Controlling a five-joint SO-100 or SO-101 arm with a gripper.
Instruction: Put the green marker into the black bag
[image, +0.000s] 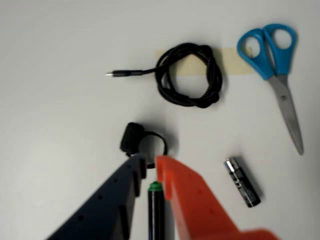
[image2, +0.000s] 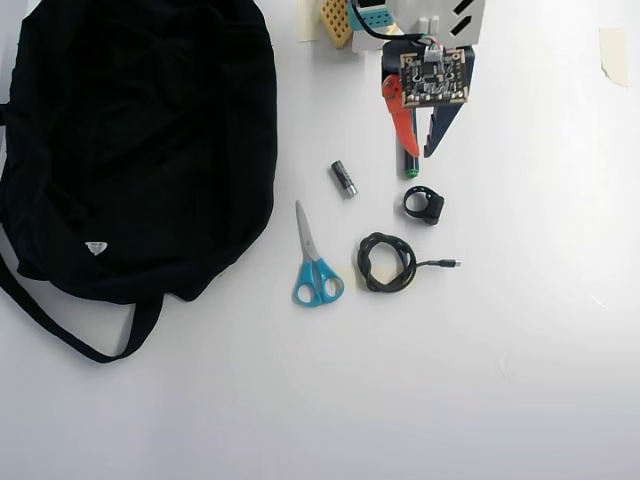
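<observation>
The two-finger hand (image: 150, 167), one finger dark blue and one orange, is seen shut above the slim black-barrelled green marker (image: 155, 207). The fingers are closed at the tips; they do not press the barrel. In the overhead view the marker (image2: 410, 165) is found lying on the white bench (image2: 520, 330) near its top edge, apparently not yet lifted. The large soft black fabric bag (image2: 140, 140) is seen at the top left corner, well apart. Grasp, carry and drop are judged outstanding.
</observation>
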